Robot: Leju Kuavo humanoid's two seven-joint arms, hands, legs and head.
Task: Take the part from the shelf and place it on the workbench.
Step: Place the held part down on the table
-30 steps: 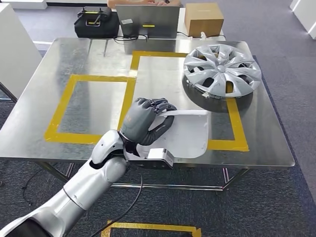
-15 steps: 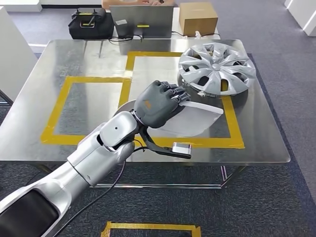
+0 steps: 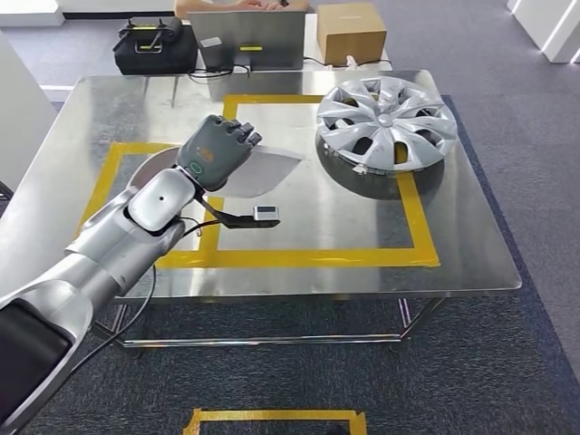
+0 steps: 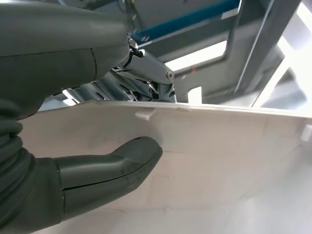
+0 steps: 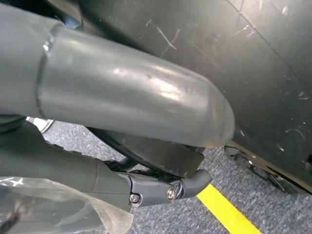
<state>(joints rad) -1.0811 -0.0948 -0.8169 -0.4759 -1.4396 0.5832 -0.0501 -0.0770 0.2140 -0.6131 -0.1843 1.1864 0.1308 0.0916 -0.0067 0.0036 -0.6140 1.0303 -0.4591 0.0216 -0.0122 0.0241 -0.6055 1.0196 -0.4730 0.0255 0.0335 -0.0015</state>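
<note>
My left hand [image 3: 216,152] grips the part [image 3: 274,168], a flat pale grey panel with a rounded edge, and holds it just over the steel workbench [image 3: 328,217]. It hangs above the tape line between the two yellow squares. In the left wrist view the thumb [image 4: 110,165] presses on the panel's pale face [image 4: 221,146], with the fingers over its upper edge. My right hand [image 5: 128,112] hangs low by the carpet, thumb and fingers stretched out with nothing between them.
A silver wheel cover [image 3: 386,122] lies at the bench's far right, on the larger yellow square. Behind the bench are a laptop [image 3: 246,41], a cardboard box [image 3: 351,32] and a black bag [image 3: 147,47]. A white cabinet [image 3: 21,118] stands at the left.
My left hand has carried the panel from the bench's near edge up and to the left, farther over the bench. The view has also shifted slightly.
</note>
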